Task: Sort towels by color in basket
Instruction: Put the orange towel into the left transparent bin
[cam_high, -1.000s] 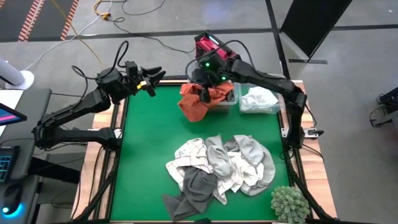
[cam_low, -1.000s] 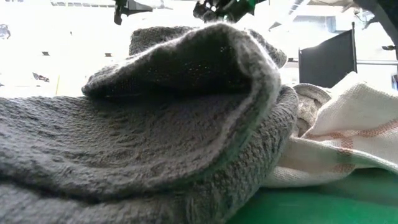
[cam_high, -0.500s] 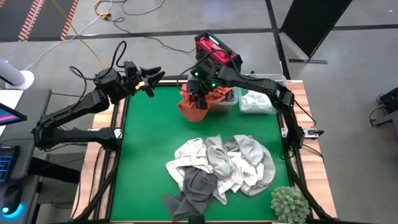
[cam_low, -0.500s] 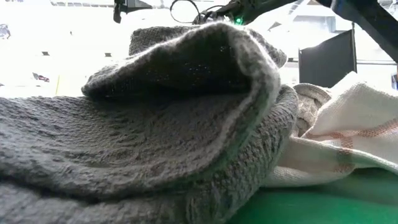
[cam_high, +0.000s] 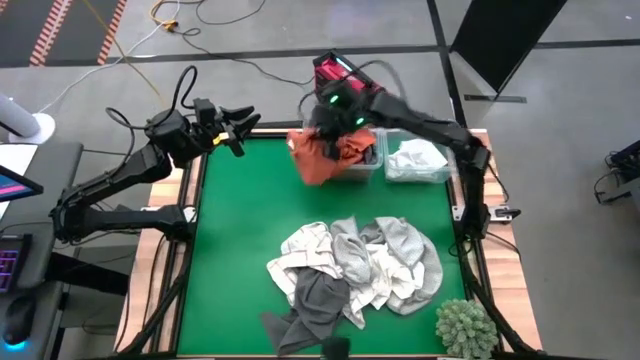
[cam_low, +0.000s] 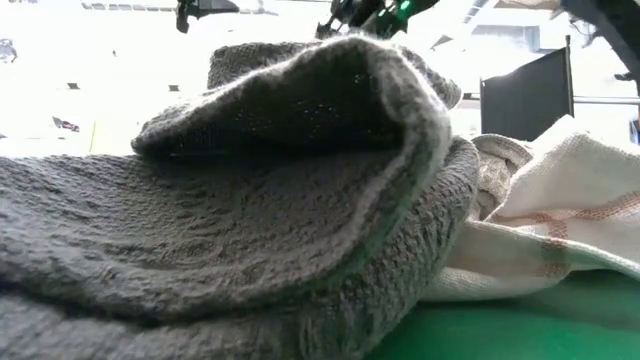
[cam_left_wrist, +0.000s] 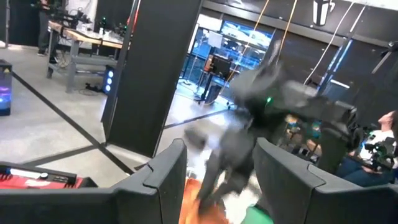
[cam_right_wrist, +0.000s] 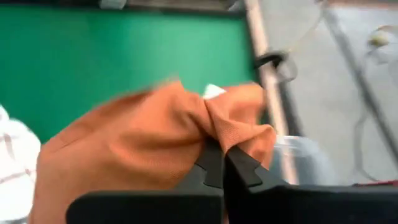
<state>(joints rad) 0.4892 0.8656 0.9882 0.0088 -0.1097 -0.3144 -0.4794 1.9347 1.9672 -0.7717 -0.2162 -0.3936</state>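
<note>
A rust-orange towel (cam_high: 325, 158) hangs at the table's far edge, partly over the left of two clear baskets (cam_high: 370, 163). My right gripper (cam_high: 327, 128) is shut on it; the right wrist view shows the towel (cam_right_wrist: 137, 143) bunched at the shut fingertips (cam_right_wrist: 222, 163). A white towel (cam_high: 415, 160) lies in the right basket. A pile of grey and white towels (cam_high: 355, 268) rests on the green mat. My left gripper (cam_high: 237, 127) hovers open at the far left corner, holding nothing. My right gripper pinches a bunched fold of the orange towel (cam_right_wrist: 214, 134) between its two fingertips, coming from above. Several gathered layers meet at the pinch. The towel hangs slack below the fingers; whether its lower end (cam_high: 315, 178) touches the mat, I cannot tell.
A green spiky plant ball (cam_high: 465, 328) sits at the near right corner. In the low view a dark grey towel (cam_low: 250, 200) fills the front, with a white striped one (cam_low: 560, 220) beside it. Bare green mat (cam_high: 240, 220) lies left of the pile.
My right gripper dipped toward the near side onto the orange towel, shut on it, then rose back toward the far edge. The towel still hangs partly over the left basket, about where it was before.
</note>
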